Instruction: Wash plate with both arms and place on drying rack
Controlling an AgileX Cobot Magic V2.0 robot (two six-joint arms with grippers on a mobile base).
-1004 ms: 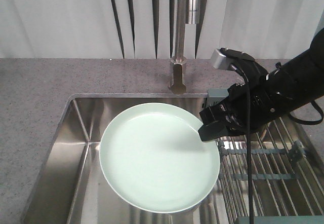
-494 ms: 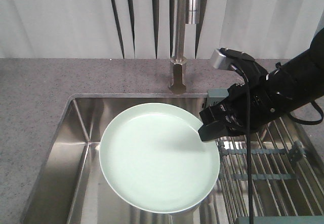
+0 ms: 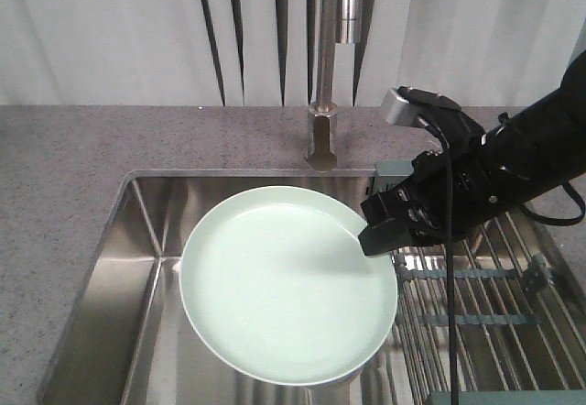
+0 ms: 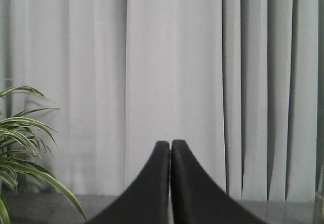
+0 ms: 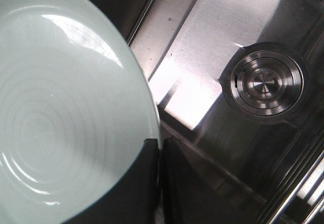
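My right pincer point(image 3: 374, 235) is pinching the rim of the green plate point(image 3: 284, 286) at its 2 o'clock edge. The plate is hanging over the sink point(image 3: 137, 258), with the drying rack point(image 3: 485, 295) at its 3 o'clock. My left pincer point(image 4: 170, 150) is pressing shut on nothing and pointing at the curtain point(image 4: 172, 72).

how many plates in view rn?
1. The plate is held over the sink by the right gripper at its rim. None on the drying rack, which is partly out of frame.
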